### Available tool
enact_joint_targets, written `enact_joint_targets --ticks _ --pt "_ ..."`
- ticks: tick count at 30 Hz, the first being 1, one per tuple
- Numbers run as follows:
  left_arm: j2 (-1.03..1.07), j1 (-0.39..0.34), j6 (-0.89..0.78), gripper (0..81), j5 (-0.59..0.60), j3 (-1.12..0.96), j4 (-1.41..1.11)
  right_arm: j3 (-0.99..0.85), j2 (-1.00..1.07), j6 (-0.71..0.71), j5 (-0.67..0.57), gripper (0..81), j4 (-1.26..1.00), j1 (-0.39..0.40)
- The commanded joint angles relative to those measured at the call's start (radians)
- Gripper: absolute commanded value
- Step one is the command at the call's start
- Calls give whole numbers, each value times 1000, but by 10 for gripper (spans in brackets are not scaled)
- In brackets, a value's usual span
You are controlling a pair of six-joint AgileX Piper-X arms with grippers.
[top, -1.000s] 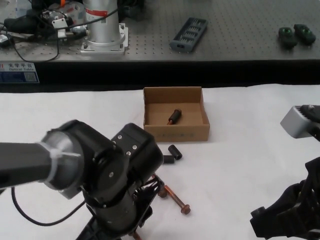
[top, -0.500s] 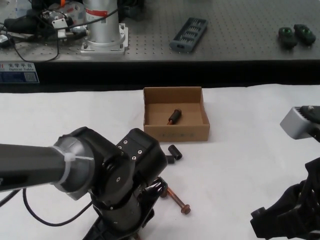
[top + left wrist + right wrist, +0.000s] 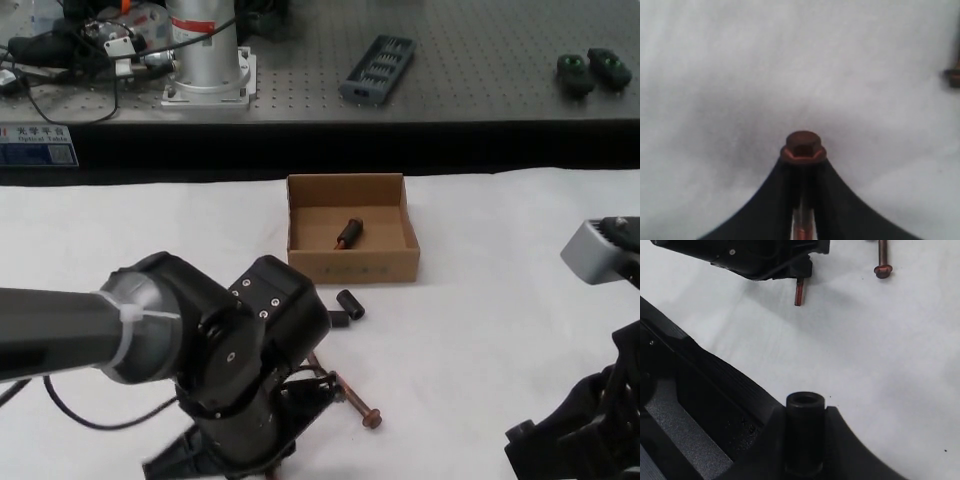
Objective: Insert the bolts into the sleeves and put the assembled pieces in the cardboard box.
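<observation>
The left gripper [image 3: 803, 172] is clamping a bolt [image 3: 802, 148], while the right gripper [image 3: 805, 416] is gripping a black sleeve [image 3: 805, 432]. One assembled piece [image 3: 348, 232] is lying inside the cardboard box [image 3: 352, 267].

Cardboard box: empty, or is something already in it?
Not empty: one sleeved bolt lies on the floor of the cardboard box, near its middle.

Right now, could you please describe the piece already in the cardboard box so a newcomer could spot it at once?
Find the open cardboard box on the white sheet. On its floor lies one assembled piece: a black sleeve with a coppery bolt end poking out. Unlike the two bare black sleeves just outside the box's front wall, it is inside and carries a bolt.
</observation>
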Motion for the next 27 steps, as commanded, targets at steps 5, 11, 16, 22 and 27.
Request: enact_joint_targets --ticks 5,11,16,22,27 --pt "-206 2 370 6 -128 32 17 -3 -16 -4 23 17 -9 -1" --pt "-469 2 652 6 2 196 -118 -3 -16 60 43 17 -107 -3" --pt "-709 2 783 6 214 355 -236 -3 -16 133 52 17 -239 -3" --pt "-913 2 804 6 472 497 -441 -3 -11 228 50 17 -415 -3" --pt "-964 2 809 6 523 528 -508 -3 -11 311 -2 17 -526 -3"
